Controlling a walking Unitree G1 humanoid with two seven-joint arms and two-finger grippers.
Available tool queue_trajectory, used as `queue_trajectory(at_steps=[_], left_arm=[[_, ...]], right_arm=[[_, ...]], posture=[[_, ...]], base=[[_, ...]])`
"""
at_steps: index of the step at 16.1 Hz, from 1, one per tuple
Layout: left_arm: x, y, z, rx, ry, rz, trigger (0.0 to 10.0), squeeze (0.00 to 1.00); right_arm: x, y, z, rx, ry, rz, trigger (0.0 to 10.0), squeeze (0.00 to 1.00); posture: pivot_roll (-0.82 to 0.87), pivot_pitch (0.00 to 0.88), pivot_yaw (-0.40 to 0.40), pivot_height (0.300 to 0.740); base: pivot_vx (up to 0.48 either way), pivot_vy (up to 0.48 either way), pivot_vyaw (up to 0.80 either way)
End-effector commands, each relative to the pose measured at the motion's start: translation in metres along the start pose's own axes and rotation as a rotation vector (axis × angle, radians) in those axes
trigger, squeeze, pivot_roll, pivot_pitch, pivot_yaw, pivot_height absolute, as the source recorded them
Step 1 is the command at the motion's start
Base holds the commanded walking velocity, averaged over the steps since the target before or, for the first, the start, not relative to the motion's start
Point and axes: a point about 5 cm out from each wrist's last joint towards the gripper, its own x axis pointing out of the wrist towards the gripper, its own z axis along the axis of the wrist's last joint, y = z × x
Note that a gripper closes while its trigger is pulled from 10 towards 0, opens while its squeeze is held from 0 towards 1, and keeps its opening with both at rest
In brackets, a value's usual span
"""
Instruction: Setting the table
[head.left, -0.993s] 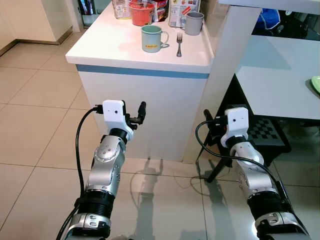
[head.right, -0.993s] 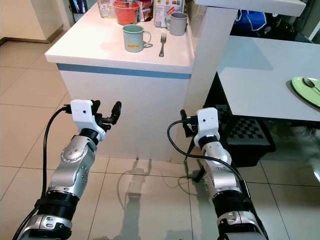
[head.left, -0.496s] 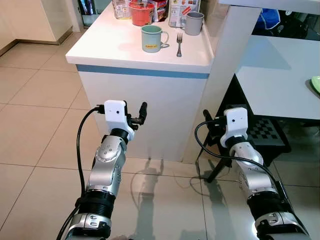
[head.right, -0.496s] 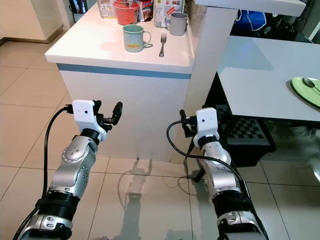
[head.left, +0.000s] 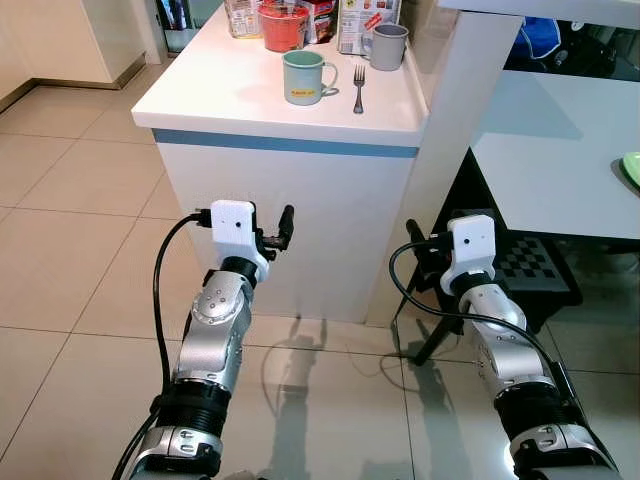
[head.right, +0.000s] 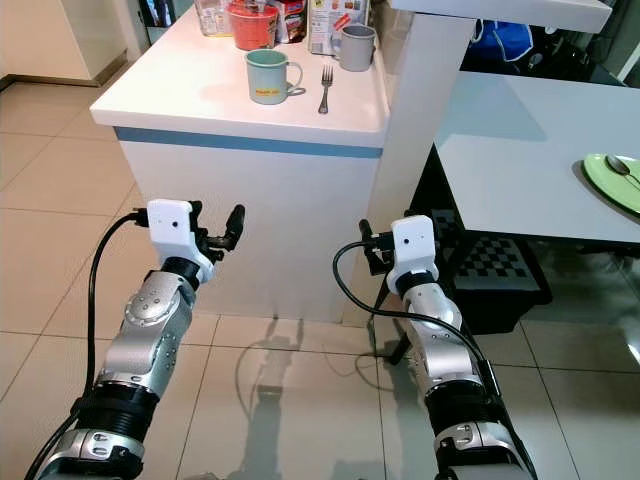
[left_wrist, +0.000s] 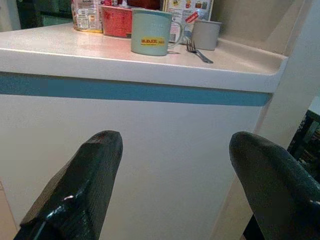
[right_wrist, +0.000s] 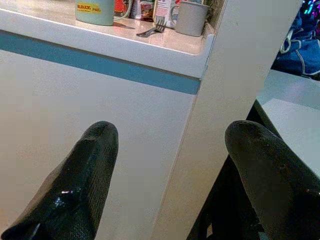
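A silver fork (head.left: 358, 87) lies on the white counter (head.left: 230, 100) beside a pale green mug (head.left: 302, 77). Behind them stands a grey mug (head.left: 388, 46). On the grey table (head.right: 520, 160) to the right sits a green plate (head.right: 612, 180) with a spoon on it. My left gripper (head.left: 270, 234) is raised in front of the counter's side, below its top, open and holding nothing. My right gripper (head.left: 424, 246) hovers open and bare by the white pillar (head.left: 450, 130). In the left wrist view the fingers (left_wrist: 80, 185) stand wide apart; in the right wrist view the fingers (right_wrist: 75, 185) do too.
A red container (head.left: 283, 26), a jar and printed packets crowd the counter's far end. Under the table stands a black chair with a checkered seat (head.left: 535, 265). Tiled floor (head.left: 80, 200) stretches to the left of the counter.
My left arm has barely moved. The right arm has held still.
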Motion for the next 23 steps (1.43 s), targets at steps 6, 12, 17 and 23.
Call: queue_trajectory(at_steps=[6,12,17,23], left_arm=[[0.0014,0.0003,0.0004,0.015,0.003,0.01,10.0,0.0],[0.0011,0.0002,-0.002,0.051,0.024,-0.003,10.0,0.0],[0.0022,0.0019,-0.0003,0.064,0.014,0.007,10.0,0.0],[0.0023,0.0022,-0.0007,0.062,0.012,0.007,10.0,0.0]], right_arm=[[-0.0003,-0.0028,-0.0026,-0.01,0.023,-0.01,10.0,0.0],[0.0004,-0.0024,-0.0029,-0.007,0.025,-0.012,10.0,0.0],[0.0004,-0.0025,-0.0029,-0.009,0.025,-0.013,10.0,0.0],[0.0006,-0.0011,-0.0037,-0.009,0.027,-0.008,10.0,0.0]], posture=[[-0.01,0.0,-0.025,0.74],[-0.02,0.0,-0.018,0.74],[-0.02,0.0,-0.017,0.74],[-0.01,0.0,-0.019,0.74]], base=[[0.0,0.0,0.0],[0.0,0.0,0.0],[0.48,0.0,0.0],[0.476,0.0,0.0]])
